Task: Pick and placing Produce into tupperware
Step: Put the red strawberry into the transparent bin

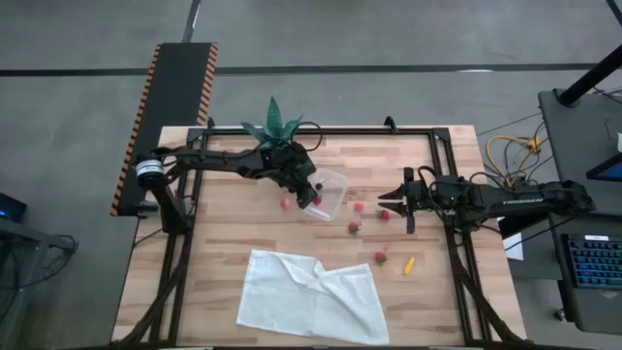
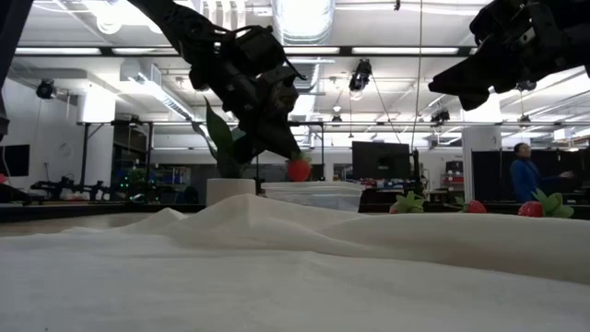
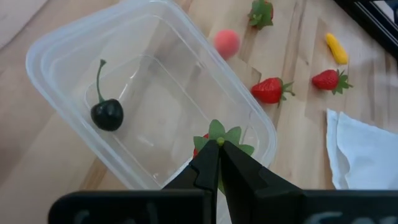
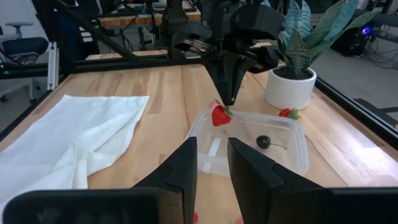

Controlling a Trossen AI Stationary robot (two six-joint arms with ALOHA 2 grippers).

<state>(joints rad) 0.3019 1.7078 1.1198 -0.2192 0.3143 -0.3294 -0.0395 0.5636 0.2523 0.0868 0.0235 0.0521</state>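
Note:
The clear tupperware (image 1: pixel 330 192) stands on the wooden table near its middle, with a dark cherry (image 3: pixel 107 115) lying inside. My left gripper (image 3: pixel 216 148) hangs over the tupperware's edge, shut on a red strawberry (image 4: pixel 219 116). My right gripper (image 1: pixel 391 199) hovers to the right of the tupperware, fingers open (image 4: pixel 211 163) and empty. More produce lies loose on the wood: strawberries (image 1: pixel 359 206) (image 1: pixel 381 257) (image 1: pixel 287 203) and a small yellow piece (image 1: pixel 409 264). My left gripper pinches the strawberry's green leafy cap (image 3: pixel 219 133) between its two fingertips. The fingers slant down from the table's far left. The red fruit hangs below them, tip down, clear of the tupperware's rim (image 2: pixel 309 187).
A crumpled white cloth (image 1: pixel 311 297) covers the near middle of the table. A green plant in a white pot (image 4: pixel 289 88) stands at the far edge behind the tupperware. Black frame rails (image 1: pixel 442 146) run along the table's sides. A person (image 2: pixel 525 175) stands in the room beyond.

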